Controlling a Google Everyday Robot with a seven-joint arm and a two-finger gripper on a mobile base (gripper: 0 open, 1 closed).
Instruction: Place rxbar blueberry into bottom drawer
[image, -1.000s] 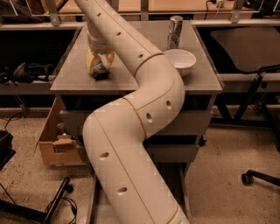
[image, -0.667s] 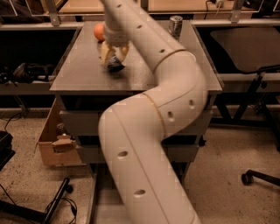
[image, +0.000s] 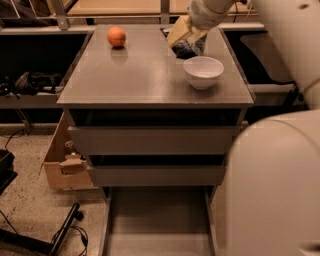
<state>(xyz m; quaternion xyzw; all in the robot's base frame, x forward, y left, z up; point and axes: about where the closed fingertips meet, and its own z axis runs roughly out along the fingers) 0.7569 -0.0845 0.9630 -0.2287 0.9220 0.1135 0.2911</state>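
Jaws of the gripper (image: 186, 41) clamp the rxbar blueberry (image: 183, 49) just behind the white bowl (image: 203, 71). This looks like the carry step; next, lower it into the open bottom drawer (image: 157, 220) below the bowl.

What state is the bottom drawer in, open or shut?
Open: the drawer is pulled out, its floor showing. The hand is above the cabinet top, behind the bowl.

A: Where is the only camera?
B: In front of the bench (image: 140, 75), above it, facing its front, tilted down, fairly near. The tool (image: 189, 42) shows over the bench's far right part, clamped on the rxbar blueberry (image: 183, 49).
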